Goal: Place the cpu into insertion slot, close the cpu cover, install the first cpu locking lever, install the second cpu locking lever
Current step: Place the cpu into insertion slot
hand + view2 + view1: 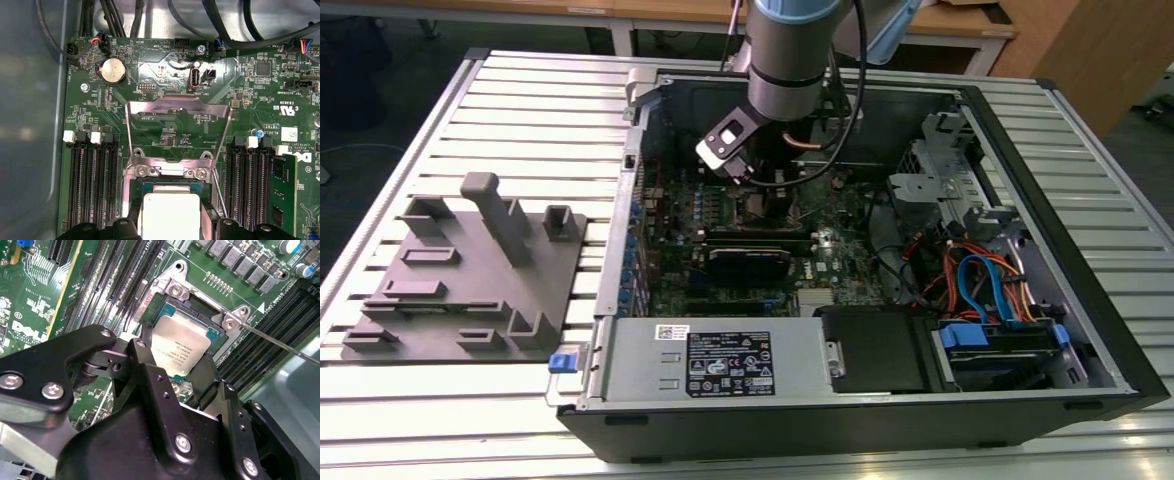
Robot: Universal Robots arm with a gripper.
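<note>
at the exterior view's left, a grey fixture (467,290) with upright posts lies on the slatted counter (494,100), well apart from the work. just beside it towards the right an open computer case (854,420) lies on its side, with a silvery power supply (707,365) along its near wall and the green motherboard (841,270) beyond that.

the arm (794,60) comes down from the far side into the middle of the case, and the end effector (767,175) hangs low over the far part of the board. in the second wrist view the end effector (175,357) is clamped on the cpu (180,347), its black fingers (145,355) pressed against two opposite edges of the chip. the cpu lies within the silvery rim of the insertion slot (175,290) (whether it is fully seated cannot be told). in the first wrist view the cpu cover (177,107) stands open, swung up from its hinge at the slot's edge, and the board shows through its window. a thin metal lever (280,342) runs out free from a corner of the rim, not latched. long black memory slots (92,190) flank the slot, and a coin cell (112,70) sits beyond the cover.

at the exterior view's right, a metal drive cage (947,170) and blue cables (981,285) fill that end of the case.
</note>
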